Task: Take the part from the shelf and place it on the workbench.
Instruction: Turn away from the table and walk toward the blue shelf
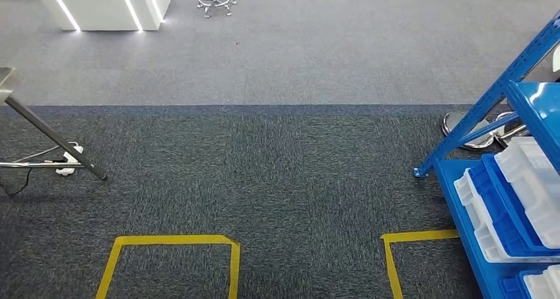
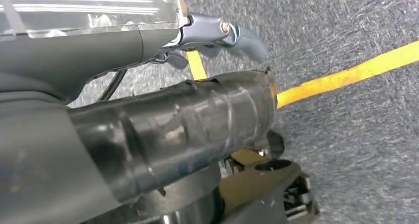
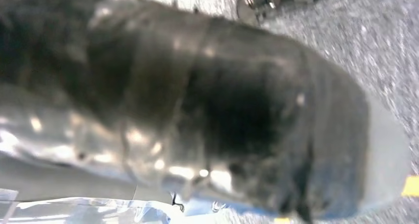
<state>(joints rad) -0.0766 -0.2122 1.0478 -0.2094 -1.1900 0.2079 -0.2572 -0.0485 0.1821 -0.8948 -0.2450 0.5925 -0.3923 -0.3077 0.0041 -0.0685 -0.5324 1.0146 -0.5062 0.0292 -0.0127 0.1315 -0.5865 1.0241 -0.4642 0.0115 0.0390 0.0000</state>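
No brand, label or readable writing is seen on anything in view. At the right edge of the head view a blue shelf (image 1: 522, 124) stands on the dark grey carpet (image 1: 277, 173), its slanted blue upright reaching down to a foot well short of the light carpet band. On the shelf's tiers, white bins (image 1: 536, 180) and blue bins (image 1: 502, 213) are stacked on one another; what they contain cannot be made out, so the part itself cannot be identified among them. Behind the shelf's upright, chrome stool bases (image 1: 472, 129) are seen on the floor. Two outlines of yellow tape (image 1: 173, 241) are marked on the near carpet, one at the left and one just beside the shelf. At the far left a metal leg (image 1: 56, 137) of a bench slants down to the floor, with a white power strip (image 1: 69, 159) and cables lying near its foot. Far off, a white block with lit strips (image 1: 109, 5) and another chrome stool base (image 1: 216, 0) stand on the lighter carpet. In the left wrist view the left hand (image 2: 217, 36) is seen above the carpet with a grey finger extended and nothing held; how far its other fingers are spread cannot be told. In the right wrist view the right hand (image 3: 237, 115) is shown as a dark, blurred mass close to the lens, and whether it is spread or closed cannot be told.
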